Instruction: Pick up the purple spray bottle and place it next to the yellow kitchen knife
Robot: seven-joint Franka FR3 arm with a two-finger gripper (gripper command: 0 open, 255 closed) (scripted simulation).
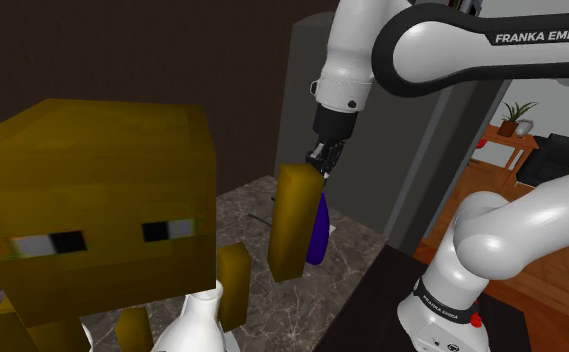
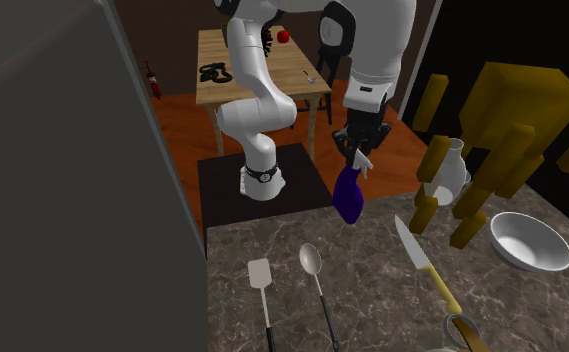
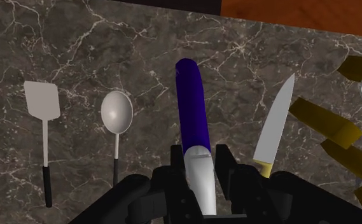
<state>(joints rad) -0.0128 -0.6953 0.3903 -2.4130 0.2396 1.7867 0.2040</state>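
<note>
My gripper (image 2: 357, 153) is shut on the white head of the purple spray bottle (image 2: 350, 197), which hangs head-up just above the marble counter (image 2: 372, 290) near its edge. In the wrist view the fingers (image 3: 225, 167) clasp the white head, and the purple spray bottle (image 3: 192, 108) points down between a spoon and the knife. The knife (image 2: 422, 262) has a grey blade and a yellow handle and lies flat on the counter, beside the bottle; it shows again as knife (image 3: 275, 124). In the shoulder view the gripper (image 1: 322, 160) holds the bottle (image 1: 318, 232), half hidden behind a yellow block.
A white spatula (image 3: 42, 102) and a spoon (image 3: 116, 113) lie on the counter on the bottle's other side from the knife. A big yellow blocky figure (image 2: 502, 120), a white vase (image 2: 450, 170) and a white bowl (image 2: 530, 240) stand beyond the knife. A tall grey cabinet (image 2: 72, 180) borders the counter.
</note>
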